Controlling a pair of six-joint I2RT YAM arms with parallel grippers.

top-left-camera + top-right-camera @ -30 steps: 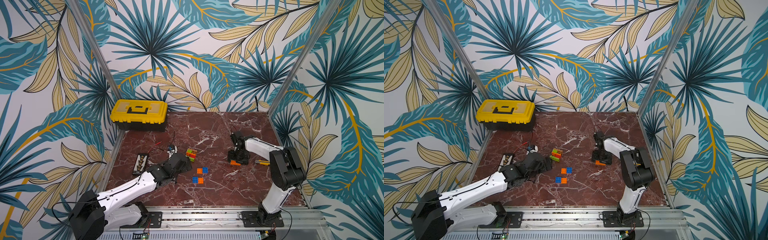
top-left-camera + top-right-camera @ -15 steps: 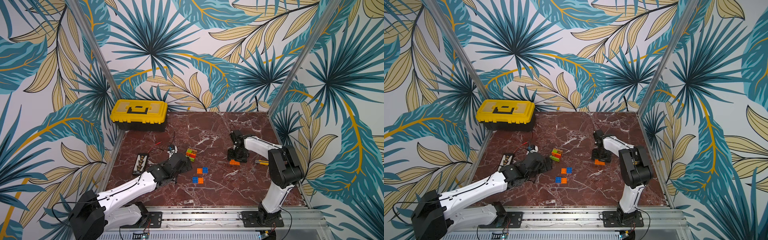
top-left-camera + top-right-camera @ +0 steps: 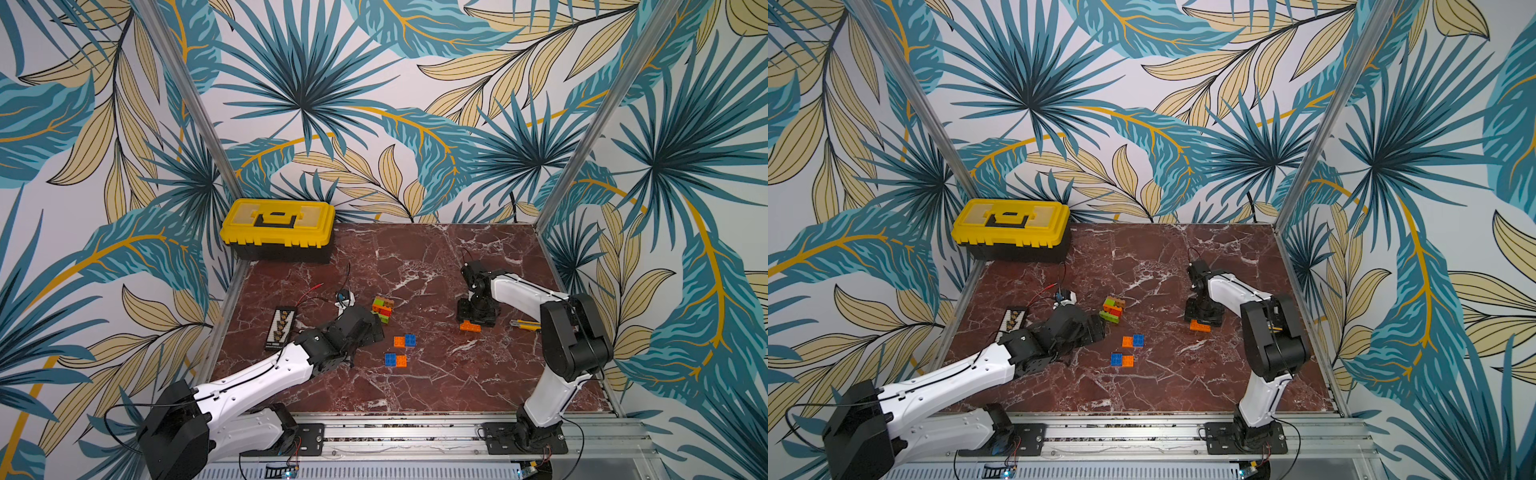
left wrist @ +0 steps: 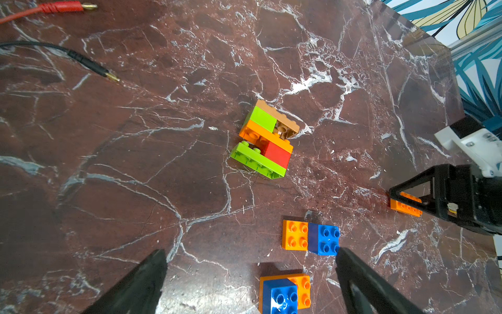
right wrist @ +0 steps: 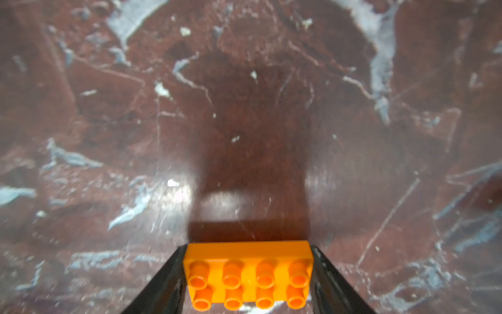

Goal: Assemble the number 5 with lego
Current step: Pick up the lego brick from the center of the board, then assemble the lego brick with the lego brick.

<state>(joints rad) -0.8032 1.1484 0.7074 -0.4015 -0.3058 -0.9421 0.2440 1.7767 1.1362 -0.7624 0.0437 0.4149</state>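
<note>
- Right gripper (image 5: 248, 252), wrist view: black fingers (image 5: 168, 280) pressed flush vs both short ends of orange brick (image 5: 247, 274). Reads as a grasp, w/ brick down on table (image 5: 244, 122), not lifted.
- Long axis of brick straight across the gap, finger to finger. Studs up, 2 rows of 4, facing the wrist cam.
- In both top views: brick peeking out from under the gripper, on robot's right half of table, near yellow utility knife (image 3: 525, 325).
- Green/orange/red/tan cluster (image 3: 383, 309) well apart, toward robot's left of the brick, approx table centre.
- Two orange/blue pairs (image 3: 404, 340) near that cluster, on its front-edge side.
- Left gripper (image 4: 250, 252): spread wide, nothing held. One orange/blue pair visible btwn its fingers, no contact seen.
- Nearer arm: right for the brick (on it now), left for cluster + pairs.
- Judged next need: lift, then carry toward robot's left w/ long axis kept square to the cluster.
- Look of cluster: lying on its side, lime bar, red + orange above, lime square + tan at far end. Glossy hard plastic, not yet a readable 5.
</note>
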